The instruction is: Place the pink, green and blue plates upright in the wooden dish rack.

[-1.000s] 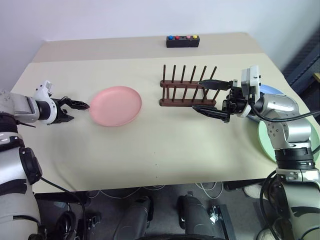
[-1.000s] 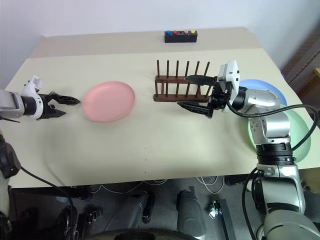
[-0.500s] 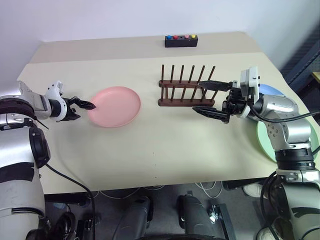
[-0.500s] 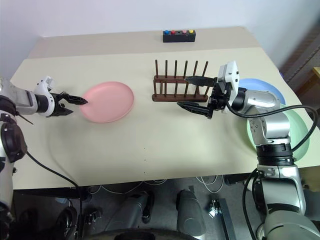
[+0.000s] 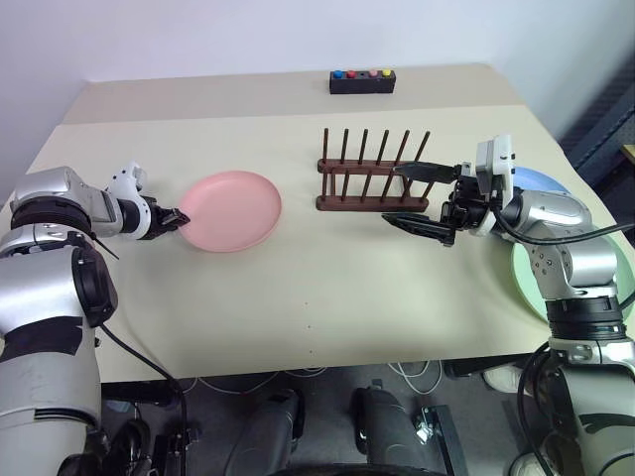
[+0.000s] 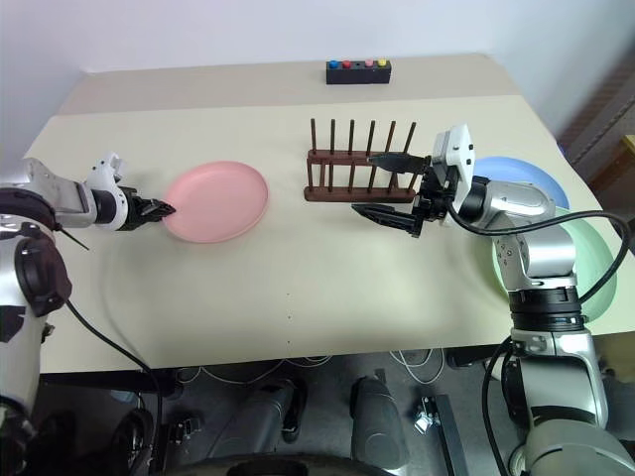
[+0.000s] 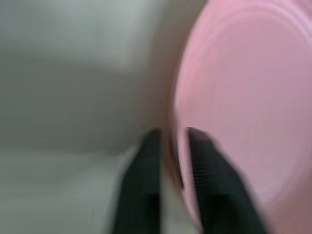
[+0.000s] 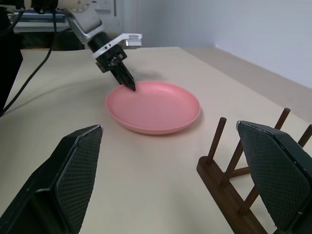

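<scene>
I see a round pastel pink plate (image 5: 231, 209) of smooth matt plastic, a dark brown wooden dish rack (image 5: 372, 177) with thin turned pegs, a beige desk (image 5: 327, 288) with a matt, even top, my right hand (image 8: 170, 180) with cross-hatched black rubbery pads

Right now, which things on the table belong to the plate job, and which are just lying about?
Job: pink plate, its rim pinched in the left pincer; blue plate and green plate, behind the right arm; rack; right pincer, open beside the rack.

Lying about: black button box at the far edge.
</scene>
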